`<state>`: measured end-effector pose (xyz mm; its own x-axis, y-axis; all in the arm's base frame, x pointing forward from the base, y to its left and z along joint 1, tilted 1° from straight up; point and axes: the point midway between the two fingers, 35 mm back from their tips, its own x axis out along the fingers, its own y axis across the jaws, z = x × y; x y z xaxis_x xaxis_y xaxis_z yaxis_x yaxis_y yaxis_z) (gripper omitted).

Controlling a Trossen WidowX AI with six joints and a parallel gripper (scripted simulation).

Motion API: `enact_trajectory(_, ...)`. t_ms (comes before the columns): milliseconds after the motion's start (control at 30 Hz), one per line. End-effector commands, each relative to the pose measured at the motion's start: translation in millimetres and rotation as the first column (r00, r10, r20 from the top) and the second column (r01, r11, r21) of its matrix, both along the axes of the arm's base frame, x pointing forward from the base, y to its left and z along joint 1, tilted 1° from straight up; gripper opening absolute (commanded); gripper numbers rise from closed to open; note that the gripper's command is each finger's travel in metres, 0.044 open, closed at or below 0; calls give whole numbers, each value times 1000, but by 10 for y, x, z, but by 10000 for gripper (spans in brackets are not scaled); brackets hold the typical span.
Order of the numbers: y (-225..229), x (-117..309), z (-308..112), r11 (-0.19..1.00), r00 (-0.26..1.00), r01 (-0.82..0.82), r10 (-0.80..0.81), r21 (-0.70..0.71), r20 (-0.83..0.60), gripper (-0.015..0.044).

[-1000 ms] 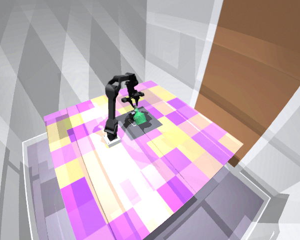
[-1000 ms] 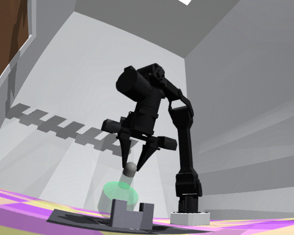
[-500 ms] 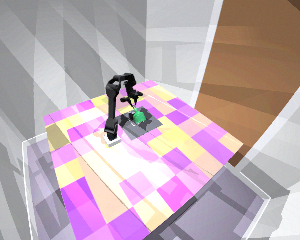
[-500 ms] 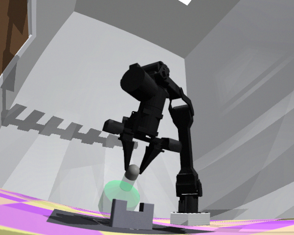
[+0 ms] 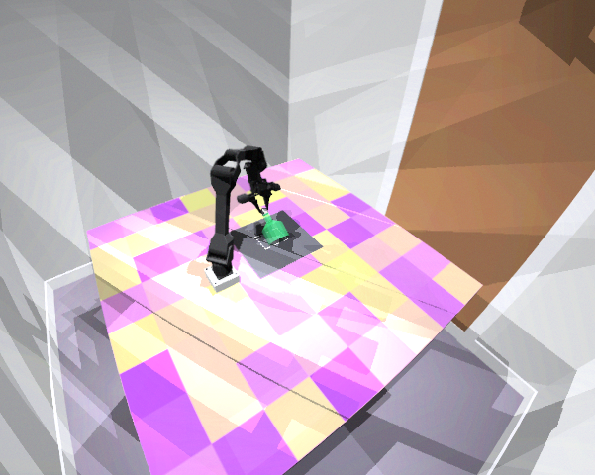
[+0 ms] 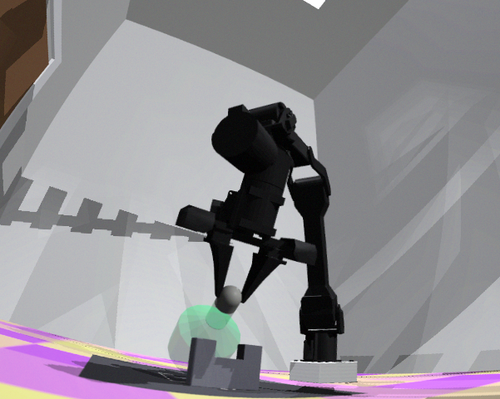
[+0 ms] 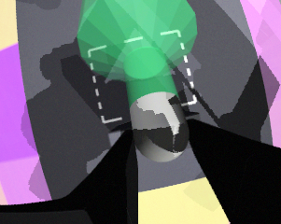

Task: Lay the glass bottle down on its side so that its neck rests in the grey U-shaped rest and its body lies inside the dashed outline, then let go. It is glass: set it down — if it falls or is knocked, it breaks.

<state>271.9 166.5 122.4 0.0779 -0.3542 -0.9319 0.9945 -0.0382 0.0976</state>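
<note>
The green glass bottle [image 5: 275, 230] [image 6: 191, 332] [image 7: 140, 23] is tilted, its grey-capped neck raised and leaning towards the rest's side. My gripper [image 5: 263, 210] [image 6: 229, 297] [image 7: 161, 131] is shut on the capped end of the neck. The grey U-shaped rest [image 6: 202, 362] stands upright in the exterior view, lower than the neck and in front of the body; its slot is open. The dashed outline [image 5: 266, 248] [image 7: 104, 121] lies partly under the bottle; in the wrist view the body extends past its far edge. Whether the bottle's base touches the mat is unclear.
A dark grey mat [image 5: 307, 245] [image 6: 112, 370] [image 7: 35, 112] lies under the bottle and rest on the patchwork-coloured table [image 5: 287, 317]. The arm's white base [image 5: 223, 280] [image 6: 323, 371] stands beside the mat.
</note>
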Motion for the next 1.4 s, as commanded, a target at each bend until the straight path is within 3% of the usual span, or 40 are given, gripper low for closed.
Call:
enact_trajectory(0, 54, 9, -61, 1000, 1000, 2, -2, 2, -2, 127)
enact_trajectory(1367, 285, 8, -308, 1000, 1000, -19, 19, 2, 12, 127)
